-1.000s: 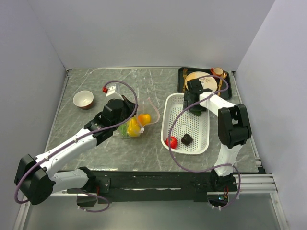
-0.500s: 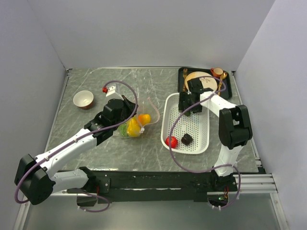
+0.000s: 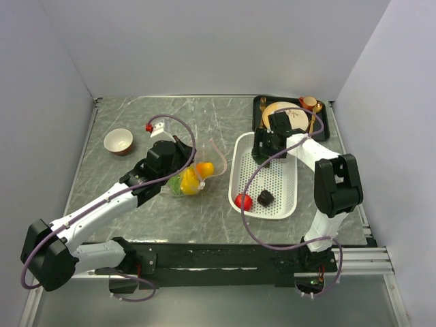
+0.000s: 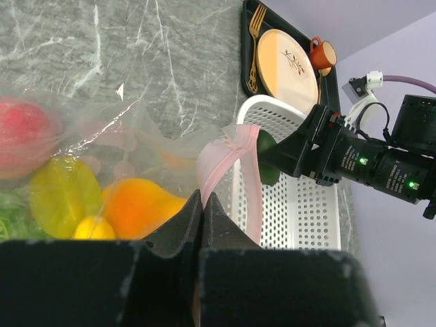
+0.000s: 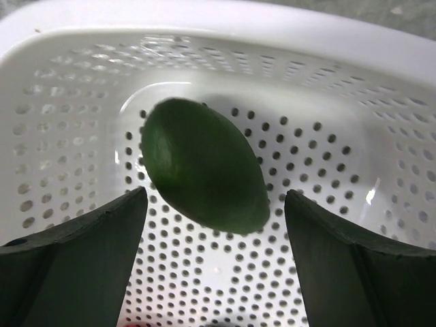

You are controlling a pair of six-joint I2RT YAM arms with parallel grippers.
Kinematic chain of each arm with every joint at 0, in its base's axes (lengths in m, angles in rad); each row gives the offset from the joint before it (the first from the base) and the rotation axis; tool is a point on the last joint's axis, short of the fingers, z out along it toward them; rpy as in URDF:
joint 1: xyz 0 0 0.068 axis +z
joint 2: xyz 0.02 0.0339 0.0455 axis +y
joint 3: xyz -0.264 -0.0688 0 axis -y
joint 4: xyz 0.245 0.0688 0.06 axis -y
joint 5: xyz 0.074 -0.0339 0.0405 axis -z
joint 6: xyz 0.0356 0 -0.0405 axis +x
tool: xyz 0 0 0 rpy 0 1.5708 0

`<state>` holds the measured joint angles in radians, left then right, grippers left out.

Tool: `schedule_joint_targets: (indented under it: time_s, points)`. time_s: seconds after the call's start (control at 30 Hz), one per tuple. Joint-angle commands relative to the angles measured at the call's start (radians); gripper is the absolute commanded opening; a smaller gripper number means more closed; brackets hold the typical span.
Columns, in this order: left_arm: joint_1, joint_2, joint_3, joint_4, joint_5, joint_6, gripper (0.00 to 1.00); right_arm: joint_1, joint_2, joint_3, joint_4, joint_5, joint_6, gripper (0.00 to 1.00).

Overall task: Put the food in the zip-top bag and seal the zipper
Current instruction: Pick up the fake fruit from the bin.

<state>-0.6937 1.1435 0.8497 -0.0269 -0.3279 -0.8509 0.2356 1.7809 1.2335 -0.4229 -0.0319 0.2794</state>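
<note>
The clear zip-top bag lies on the table left of the white basket. Inside it show the orange mango, the lemon and the pink peach. My left gripper is shut on the bag's pale pink zipper and holds the mouth up. My right gripper is open and hangs over the dark green avocado in the basket's far end, one finger on each side, not touching it. The red tomato and the small dark piece lie at the basket's near end.
A black tray at the back right holds a cream plate, a fork, a spoon and an orange cup. A small bowl stands at the back left. Grey walls close in the table.
My right gripper has moved left along the basket's far end and now stands over the avocado. The left gripper and the bag have not moved.
</note>
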Motion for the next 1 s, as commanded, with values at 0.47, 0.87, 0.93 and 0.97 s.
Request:
schedule_joint_targets:
  time_s: [0.47, 0.87, 0.93, 0.97]
  points:
    - [-0.003, -0.037, 0.011, 0.028, -0.013, 0.007, 0.04, -0.004, 0.057, -0.019, 0.125, -0.103, 0.044, 0.81]
    - [-0.003, -0.03, 0.012, 0.028, -0.005, 0.007, 0.04, -0.004, 0.043, -0.029, 0.141, -0.106, 0.055, 0.65]
    - [-0.003, -0.03, 0.017, 0.028, -0.003, 0.006, 0.04, -0.002, 0.049, -0.032, 0.144, -0.102, 0.055, 0.64]
    - [-0.001, -0.03, 0.017, 0.028, -0.002, 0.006, 0.04, -0.004, 0.051, -0.034, 0.147, -0.097, 0.058, 0.64]
